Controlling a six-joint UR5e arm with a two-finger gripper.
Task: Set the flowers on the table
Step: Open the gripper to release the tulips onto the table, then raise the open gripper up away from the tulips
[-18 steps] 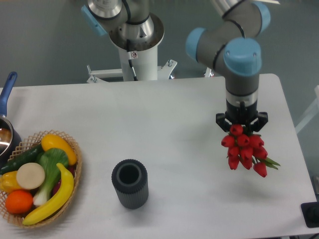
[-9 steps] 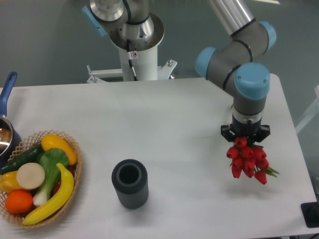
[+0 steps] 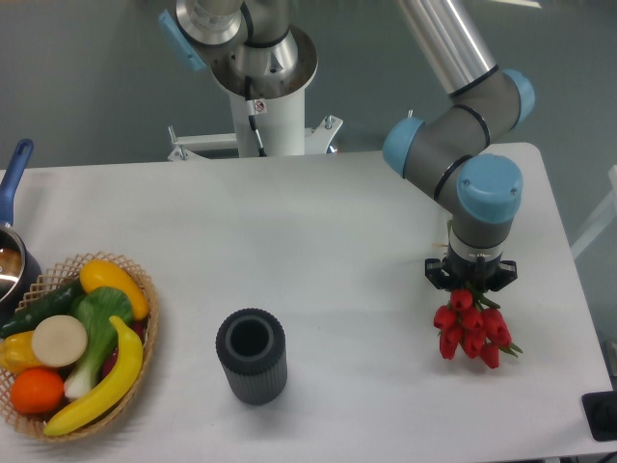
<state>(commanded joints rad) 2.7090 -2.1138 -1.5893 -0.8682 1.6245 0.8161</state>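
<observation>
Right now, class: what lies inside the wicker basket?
The basket holds a banana, an orange, cucumber and other produce; its floor is covered.

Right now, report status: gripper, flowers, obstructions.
Gripper shut on the flowers, low over the table at its right side. Release not yet done. Vase and basket well left, nothing obstructing.

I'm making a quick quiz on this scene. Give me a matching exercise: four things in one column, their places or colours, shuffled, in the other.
Things:
1. flowers
2. vase
3. basket
4. pot handle

Descriptions:
A. blue, at the left edge
B. red, just under the tool
C. dark grey, front centre
D. wicker, holding fruit and vegetables

Pairs: 1-B, 2-C, 3-D, 4-A
</observation>
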